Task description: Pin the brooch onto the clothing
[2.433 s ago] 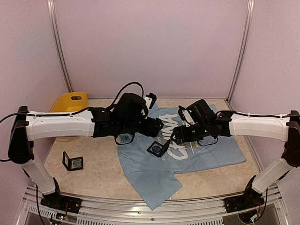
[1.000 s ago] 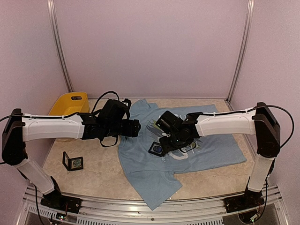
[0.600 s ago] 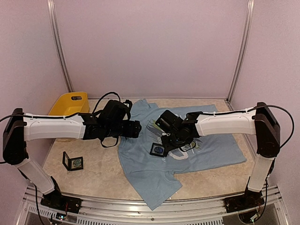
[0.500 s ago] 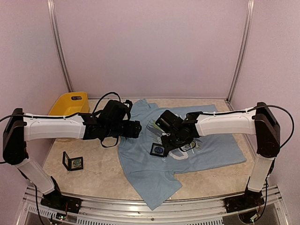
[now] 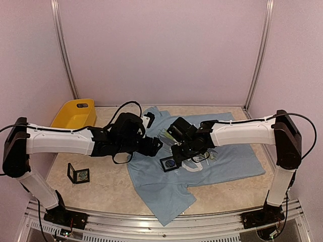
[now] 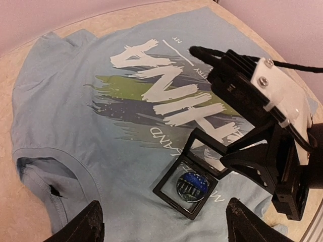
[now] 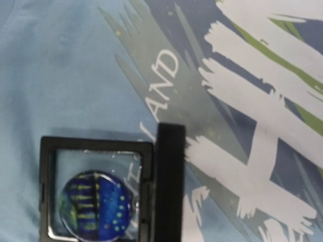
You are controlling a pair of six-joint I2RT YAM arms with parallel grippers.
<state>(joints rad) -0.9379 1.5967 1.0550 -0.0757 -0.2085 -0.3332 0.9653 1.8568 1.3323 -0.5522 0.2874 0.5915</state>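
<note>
We see a beige, marbled table (image 5: 101, 186). The light blue T-shirt (image 5: 227, 161) lies spread on it, under both the left claw (image 5: 157, 144) and the right claw (image 5: 175, 152). Well left of the left claw and farther back sits a yellow bin (image 5: 75, 113). Left of that claw and nearer the arm bases, a small open black case (image 5: 79, 174) rests on the bare top.

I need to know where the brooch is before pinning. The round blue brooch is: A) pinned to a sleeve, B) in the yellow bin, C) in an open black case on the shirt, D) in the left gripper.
C: the brooch lies inside the open case, which rests on the shirt.
</note>
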